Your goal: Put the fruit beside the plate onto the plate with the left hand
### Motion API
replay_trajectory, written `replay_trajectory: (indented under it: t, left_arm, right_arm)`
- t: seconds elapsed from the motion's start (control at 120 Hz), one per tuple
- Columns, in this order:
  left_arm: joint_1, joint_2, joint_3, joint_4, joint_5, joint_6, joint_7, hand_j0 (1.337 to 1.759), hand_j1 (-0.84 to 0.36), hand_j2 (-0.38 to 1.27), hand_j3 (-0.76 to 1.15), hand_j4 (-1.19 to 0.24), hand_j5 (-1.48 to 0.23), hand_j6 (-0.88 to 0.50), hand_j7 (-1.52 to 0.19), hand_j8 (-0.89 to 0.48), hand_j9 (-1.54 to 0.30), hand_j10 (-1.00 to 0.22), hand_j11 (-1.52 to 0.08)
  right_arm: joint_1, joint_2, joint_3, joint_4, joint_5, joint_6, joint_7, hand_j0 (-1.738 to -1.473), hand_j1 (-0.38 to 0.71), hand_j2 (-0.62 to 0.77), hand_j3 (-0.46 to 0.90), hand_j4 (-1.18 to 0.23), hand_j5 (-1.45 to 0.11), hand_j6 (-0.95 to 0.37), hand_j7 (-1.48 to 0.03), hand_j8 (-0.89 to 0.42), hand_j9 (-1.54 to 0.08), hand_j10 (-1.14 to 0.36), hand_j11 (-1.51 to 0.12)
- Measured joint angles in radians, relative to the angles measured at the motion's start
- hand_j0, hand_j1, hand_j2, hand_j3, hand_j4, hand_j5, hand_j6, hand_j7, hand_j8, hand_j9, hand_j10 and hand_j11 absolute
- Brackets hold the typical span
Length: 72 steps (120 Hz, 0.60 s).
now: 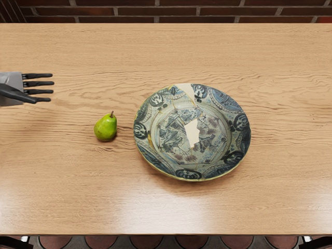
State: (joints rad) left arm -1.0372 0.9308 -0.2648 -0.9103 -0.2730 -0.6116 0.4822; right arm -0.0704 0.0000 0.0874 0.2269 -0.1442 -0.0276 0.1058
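So here the left hand (24, 89) pokes in from the left edge of the worktop (62, 197), fingers stretched out flat and spread, holding nothing. Looks like four fingers pointing right plus the thumb angled below them. It's well apart from the fruit, up and to the left of it, so I'd say the reach hasn't really started. The wide-splayed fingers make sense if the plan is to come in around the fruit and close on it.

The fruit is a green pear (106, 128), standing upright on the wood with its stem up, just beside the plate (171, 132) on the plate's left side. It's close to the rim but not touching as far as I can tell. That's handy for the left arm, because the pear sits between the hand and the plate and the carry looks short. The plate is a wide, shallow, patterned thing with nothing on it, so there's plenty of room to set the pear down anywhere inside.

Count: one pear, one plate, one hand. No right arm showing at all. There's a brick wall (155, 10) along the back edge, and that's it.
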Motion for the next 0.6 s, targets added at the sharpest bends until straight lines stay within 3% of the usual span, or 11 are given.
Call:
replay_trajectory:
  t: [0.15,0.317,0.433,0.492,0.6]
  left_arm:
    - [-0.007,-0.003,-0.001,-0.001,0.001,0.0,0.009,1.658,0.35,0.0,0.0,0.0,0.0,0.0,0.0,0.0,0.0,0.0,0.0]
    - [-0.124,-0.008,-0.003,-0.023,0.022,0.0,0.092,1.658,0.34,0.0,0.0,0.0,0.0,0.0,0.0,0.0,0.0,0.0,0.0]
    - [-0.165,-0.122,-0.004,-0.057,0.166,0.0,0.117,1.658,0.33,0.0,0.0,-0.01,-0.02,-0.01,-0.02,-0.01,-0.02,-0.01,-0.02]
    - [-0.21,-0.059,-0.009,-0.169,0.276,0.0,0.122,1.658,0.33,0.0,0.0,-0.02,-0.02,-0.02,-0.02,-0.02,-0.02,-0.02,-0.02]
    - [-0.214,0.005,-0.051,-0.447,0.5,0.0,0.126,1.658,0.32,0.0,0.0,-0.02,-0.03,-0.02,-0.03,-0.02,-0.03,-0.02,-0.03]
  right_arm:
    - [0.0,0.0,0.0,0.0,0.0,0.0,0.0,-1.658,-0.33,0.0,0.0,-0.02,-0.02,-0.02,-0.02,-0.02,-0.02,-0.02,-0.02]
    - [0.001,0.0,0.001,0.002,0.0,0.0,0.0,-1.658,-0.33,0.0,0.0,-0.02,-0.02,-0.02,-0.02,-0.02,-0.02,-0.02,-0.02]
    - [0.001,0.0,0.001,0.003,0.0,0.0,0.0,-1.658,-0.33,0.0,0.0,-0.02,-0.02,-0.02,-0.02,-0.02,-0.02,-0.02,-0.02]
    - [0.001,0.0,0.001,0.003,0.0,0.0,0.0,-1.658,-0.33,0.0,0.0,-0.02,-0.02,-0.02,-0.02,-0.02,-0.02,-0.02,-0.02]
    - [0.001,0.0,0.002,0.003,0.0,0.0,0.0,-1.658,-0.33,0.0,0.0,-0.02,-0.02,-0.02,-0.02,-0.02,-0.02,-0.01,-0.02]
